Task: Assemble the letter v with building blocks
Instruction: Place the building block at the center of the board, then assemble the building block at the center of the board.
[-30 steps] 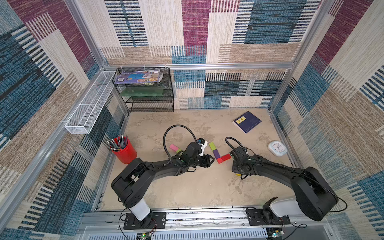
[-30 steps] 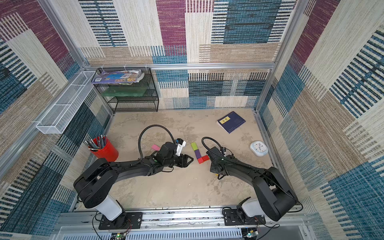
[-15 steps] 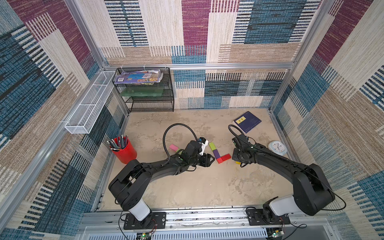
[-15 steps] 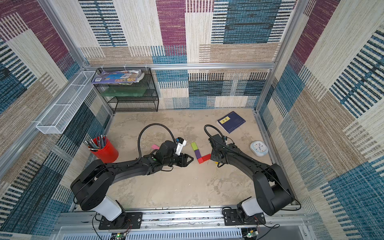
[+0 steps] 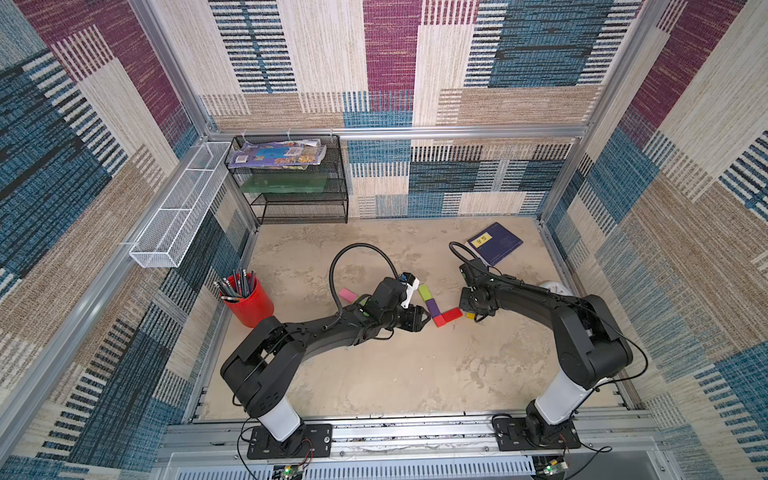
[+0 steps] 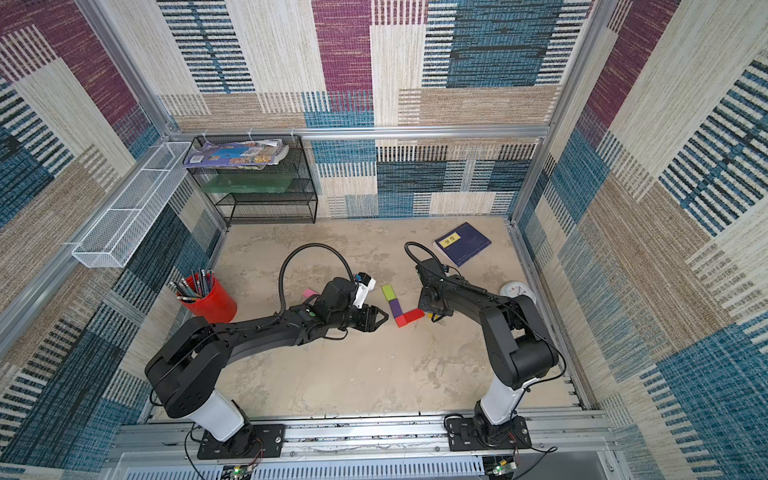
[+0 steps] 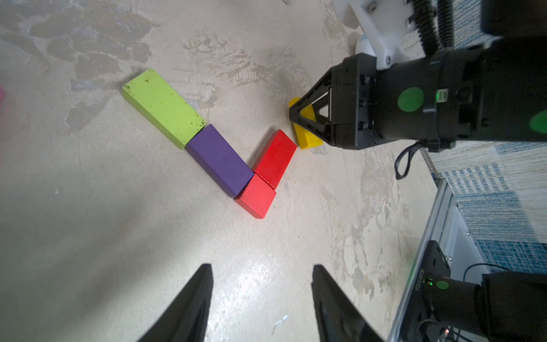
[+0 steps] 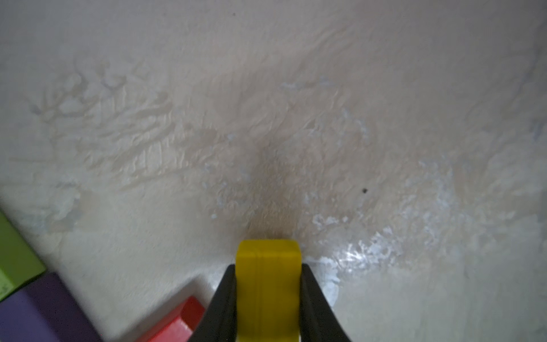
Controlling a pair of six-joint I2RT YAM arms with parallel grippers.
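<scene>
On the tabletop a lime green block (image 7: 162,106), a purple block (image 7: 219,160) and a small red square block (image 7: 256,197) lie end to end in one slanted row. A longer red block (image 7: 275,158) branches up from the square, making a partial letter v (image 5: 436,309). My right gripper (image 8: 268,265) is shut on a yellow block (image 8: 268,281), held low just beyond the red block's free end (image 7: 306,139); whether they touch I cannot tell. My left gripper (image 7: 262,266) hovers open and empty near the point of the v. A pink block (image 5: 348,295) lies apart behind the left arm.
A dark blue book (image 6: 462,243) lies at the back right, with a white clock (image 6: 515,291) near the right wall. A red pencil cup (image 5: 248,301) stands at the left, a black wire shelf (image 5: 297,183) in the back left corner.
My right arm has swung its wrist toward the back wall, and its gripper has shifted slightly backward beside the red block's end. The left arm has barely moved.
</scene>
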